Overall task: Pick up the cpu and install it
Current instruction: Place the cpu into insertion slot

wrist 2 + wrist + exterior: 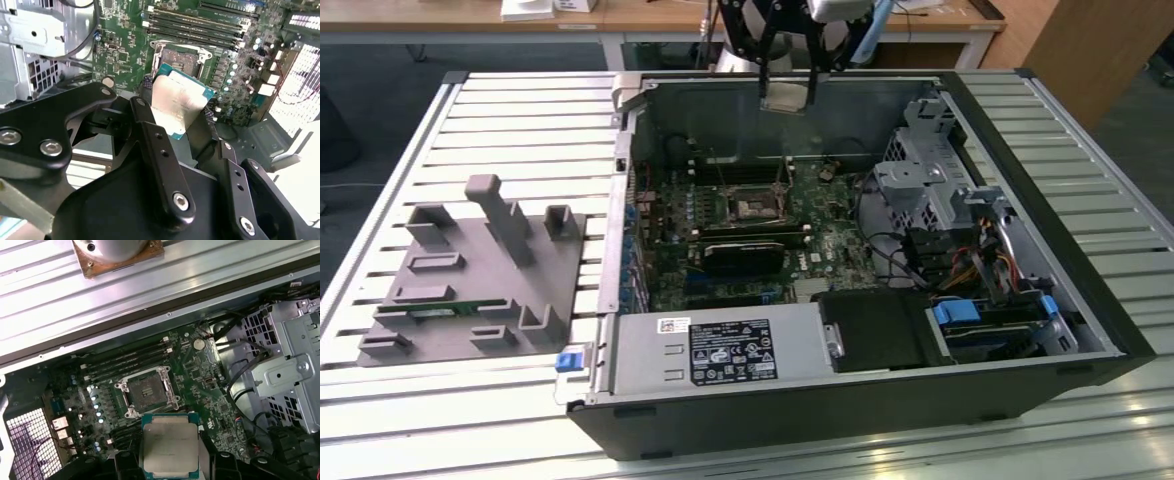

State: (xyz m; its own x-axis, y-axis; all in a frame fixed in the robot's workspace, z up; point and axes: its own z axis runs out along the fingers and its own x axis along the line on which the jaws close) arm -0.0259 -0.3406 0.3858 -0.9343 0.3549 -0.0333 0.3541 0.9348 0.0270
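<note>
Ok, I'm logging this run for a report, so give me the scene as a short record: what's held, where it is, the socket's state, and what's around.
held: cpu, clamped between the jaws of the gripper
cpu position: in the air over the open computer case, above the motherboard, not touching it
socket: empty, no chip seated
task state: cpu picked up, not installed
surroundings: grey holder beside the case on the exterior view's left, both on a slatted table

Open room from held cpu (787, 97) to socket (758, 207) (memory slots (127, 358) beside).
</note>
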